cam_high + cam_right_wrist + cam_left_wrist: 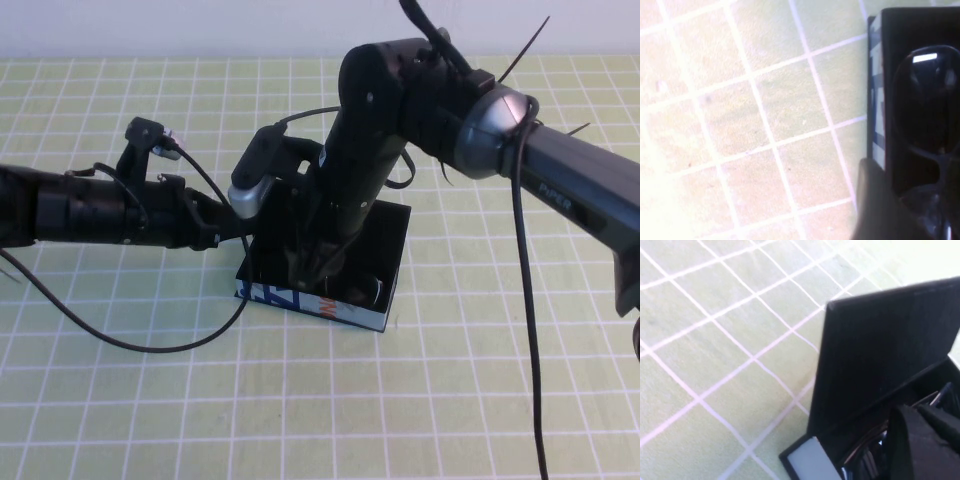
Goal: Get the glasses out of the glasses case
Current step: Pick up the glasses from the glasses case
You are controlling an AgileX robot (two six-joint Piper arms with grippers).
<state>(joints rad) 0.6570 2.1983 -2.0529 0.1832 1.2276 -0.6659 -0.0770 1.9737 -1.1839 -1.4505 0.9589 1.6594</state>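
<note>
The glasses case lies open at the middle of the table, its light blue printed side facing me and its black lid raised at the back. The black glasses lie inside it; one lens shows in the high view. My right gripper reaches down into the case over its left half, right above the glasses. My left gripper is at the case's left end, by the lid, and shows as a dark shape over the case's inside.
The table is covered by a light green mat with a white grid. A black cable from the left arm loops over the mat to the left of the case. A second cable hangs along the right arm.
</note>
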